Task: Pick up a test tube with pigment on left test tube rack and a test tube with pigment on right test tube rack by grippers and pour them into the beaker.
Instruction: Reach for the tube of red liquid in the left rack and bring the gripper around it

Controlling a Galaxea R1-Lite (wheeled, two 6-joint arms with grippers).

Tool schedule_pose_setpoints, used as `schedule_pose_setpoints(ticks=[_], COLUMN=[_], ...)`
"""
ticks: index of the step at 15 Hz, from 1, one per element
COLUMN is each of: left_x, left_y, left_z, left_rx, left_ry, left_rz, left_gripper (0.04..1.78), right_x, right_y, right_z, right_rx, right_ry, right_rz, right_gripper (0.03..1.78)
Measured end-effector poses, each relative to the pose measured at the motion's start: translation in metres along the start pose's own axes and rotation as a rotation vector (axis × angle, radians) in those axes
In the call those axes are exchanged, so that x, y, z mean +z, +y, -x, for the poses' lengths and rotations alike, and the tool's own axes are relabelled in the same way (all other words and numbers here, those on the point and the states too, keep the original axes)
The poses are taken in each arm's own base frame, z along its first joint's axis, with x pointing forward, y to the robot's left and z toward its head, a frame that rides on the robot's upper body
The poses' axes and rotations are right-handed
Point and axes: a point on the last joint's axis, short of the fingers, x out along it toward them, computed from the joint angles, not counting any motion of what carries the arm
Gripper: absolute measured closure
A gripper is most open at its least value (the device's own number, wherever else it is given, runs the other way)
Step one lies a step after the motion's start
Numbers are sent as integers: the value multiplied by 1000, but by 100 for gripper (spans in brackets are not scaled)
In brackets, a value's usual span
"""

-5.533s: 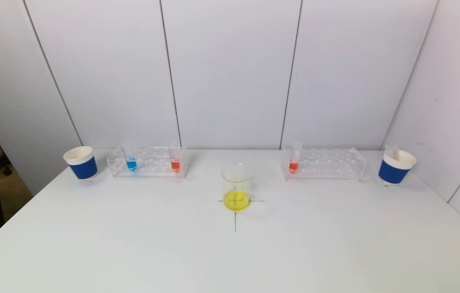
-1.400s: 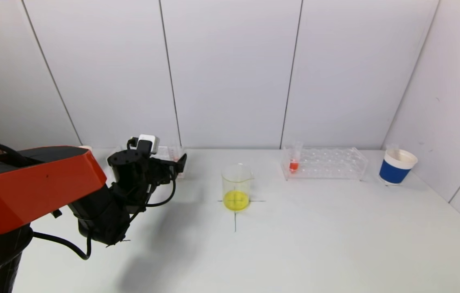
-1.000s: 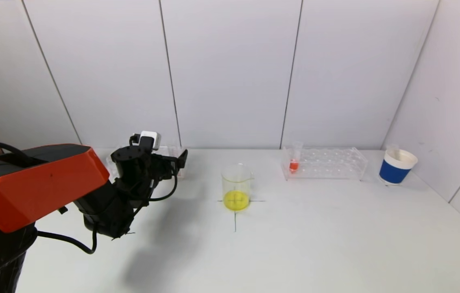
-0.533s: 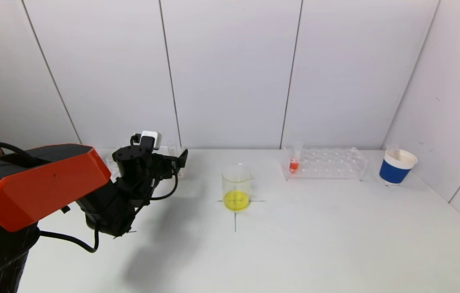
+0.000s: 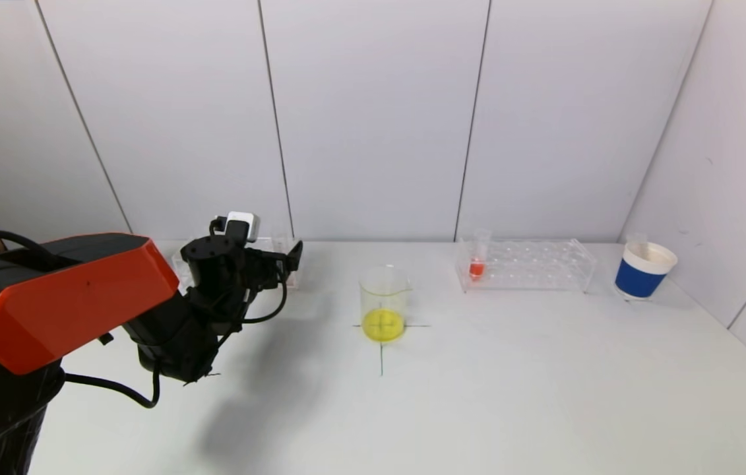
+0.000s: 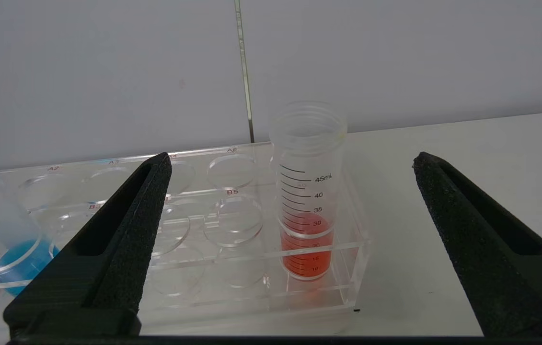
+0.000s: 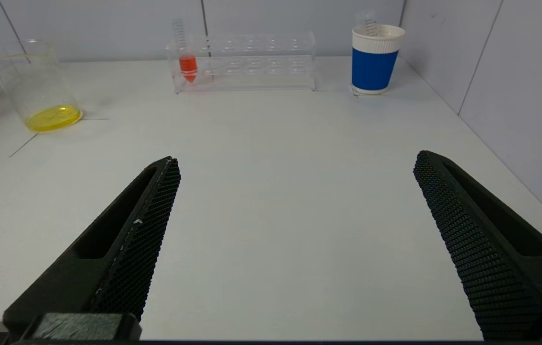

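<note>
The red-pigment test tube [image 6: 306,191] stands upright in the end hole of the left test tube rack [image 6: 194,225], between the spread, empty jaws of the left gripper [image 6: 290,239]. It looks light, smooth and slippery, so grip the bare wall above the liquid. Since half a second ago the left gripper has barely shifted; the right gripper [image 7: 294,239] is parked well short of the beaker [image 5: 384,302], jaws apart.

Two clear test tube racks: left rack [image 6: 203,230] and right rack [image 5: 524,264]. Three tubes with pigment: two red, red tube [image 6: 306,191] and right red tube [image 5: 477,254], one blue tube [image 6: 7,249]. One beaker [image 5: 383,303]. Two blue paper cups [image 5: 643,270].
</note>
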Motion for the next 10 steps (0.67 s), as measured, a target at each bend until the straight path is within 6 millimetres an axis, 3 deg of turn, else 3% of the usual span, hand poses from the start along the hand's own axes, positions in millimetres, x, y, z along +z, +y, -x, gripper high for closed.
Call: schedule_pose_setpoints(ticks=[10], left_x=[0], left_y=[-3], left_z=[-11], left_rx=[59], left_ry=[-31], left_rz=[3], left_gripper=[6], right_x=[0], right_y=[0], right_z=[0], right_rx=[0], right_ry=[0], right_rz=[0], right_gripper=[4])
